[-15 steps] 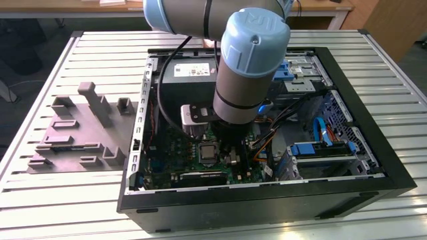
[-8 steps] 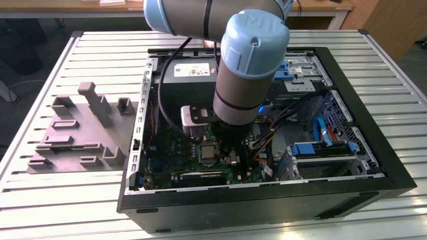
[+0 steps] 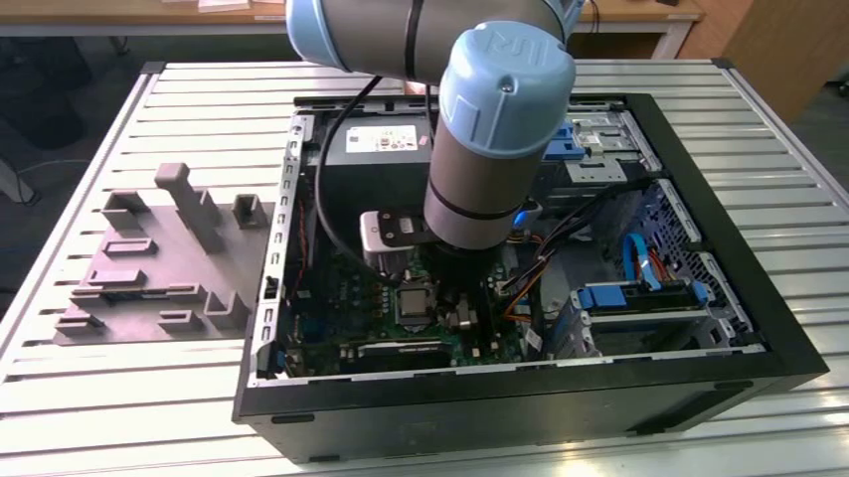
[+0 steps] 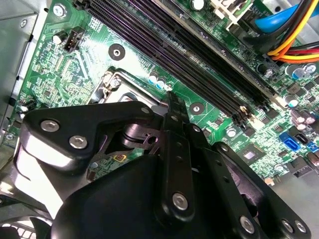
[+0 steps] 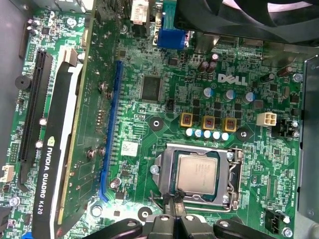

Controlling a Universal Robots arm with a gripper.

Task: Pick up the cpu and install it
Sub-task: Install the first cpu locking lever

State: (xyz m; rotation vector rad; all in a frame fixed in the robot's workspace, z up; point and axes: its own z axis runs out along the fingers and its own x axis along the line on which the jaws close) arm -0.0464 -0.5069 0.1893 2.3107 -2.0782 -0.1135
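Hovering: the arm (image 3: 484, 149) reaches down into the open computer case (image 3: 743, 328), with its gripper (image 5: 172, 211) low over the green motherboard (image 5: 234, 74).
Chip's place: in the first wrist view the cpu (image 5: 197, 173) lies flat inside the socket frame (image 5: 236, 172), its pale metal top facing up and its edges lined up square with the frame around it.
Gripper and chip: the fingertips sit together just beside the near edge of the cpu, at the rim of the socket; they do not wrap the chip.
Pincer state: the two fingers look closed against each other with nothing between them, as far as both wrist views show; in the second wrist view the black finger links (image 4: 174, 149) meet in one narrow line.
Done so far, by my reading: the chip has left the grey tray (image 3: 146, 268), which stands on the slatted table (image 3: 119, 397) outside the case, and it now rests in its seat.
Left to do, by my reading: the socket frame appears open with the chip's top uncovered, so clamping looks undone; whether the chip is fully seated I cannot tell.
Nearby: a graphics card (image 5: 57, 149) stands well apart from the socket.
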